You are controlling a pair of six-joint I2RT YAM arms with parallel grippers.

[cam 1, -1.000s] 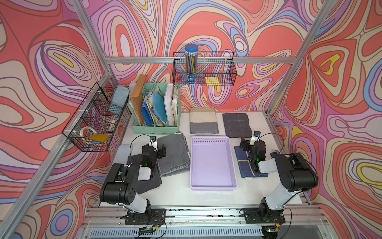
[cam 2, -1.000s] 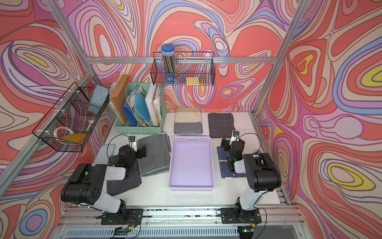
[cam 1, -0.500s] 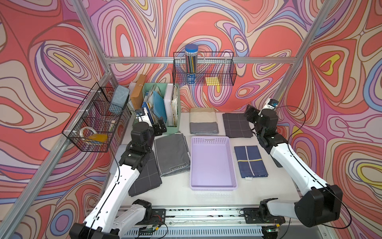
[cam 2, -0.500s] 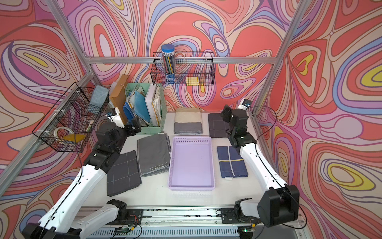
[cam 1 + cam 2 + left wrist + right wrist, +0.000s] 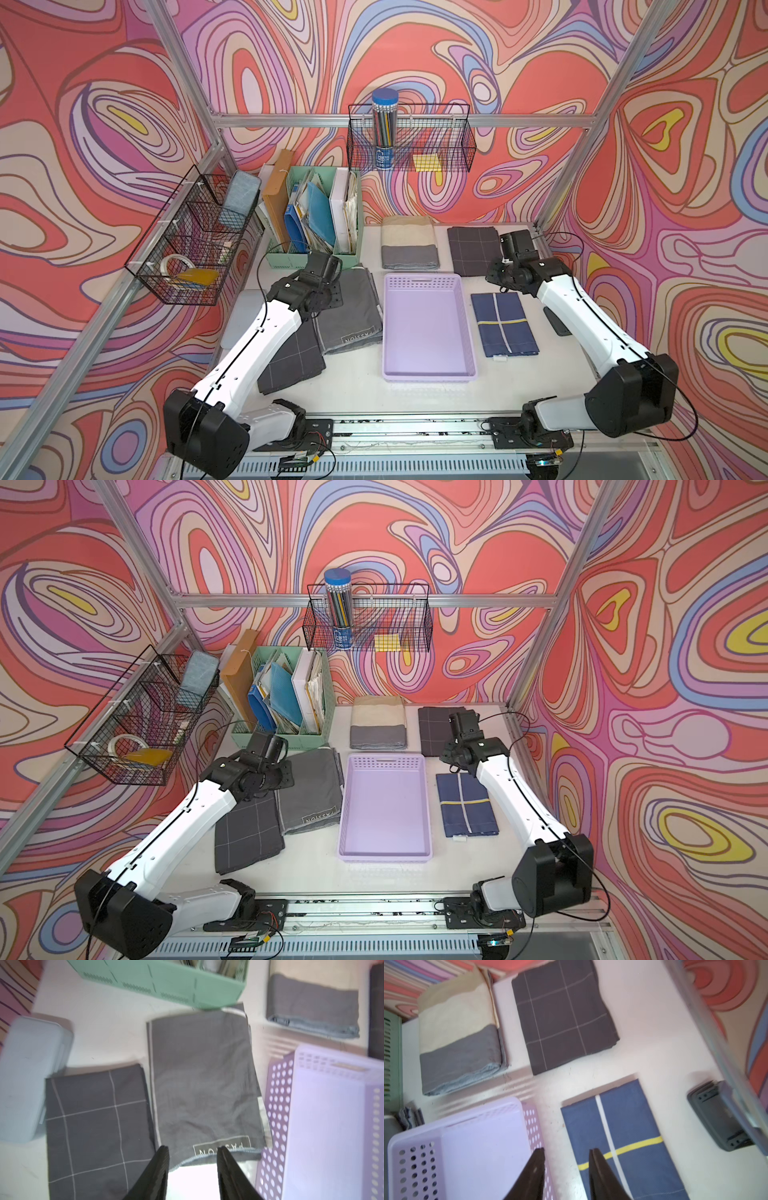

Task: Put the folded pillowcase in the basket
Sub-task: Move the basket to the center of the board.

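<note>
Left pincer (image 5: 192, 1150) and right pincer (image 5: 566, 1152) open, nothing held

We see one lavender basket (image 5: 426, 328) mid-table, bare inside. Five folded pillowcases lie on the table (image 5: 357, 395) around it: checked cloth (image 5: 291, 365), grey cloth (image 5: 353, 316), beige cloth (image 5: 407, 232), second checked cloth (image 5: 471, 249), navy cloth (image 5: 515, 336). None is lifted, so we judge the whole job remains.

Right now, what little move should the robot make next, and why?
Probably lower the left claw onto the labelled edge of the grey folded pillowcase. The claw hangs open and empty above that edge, and the lavender basket right beside the pillowcase holds nothing yet.
</note>
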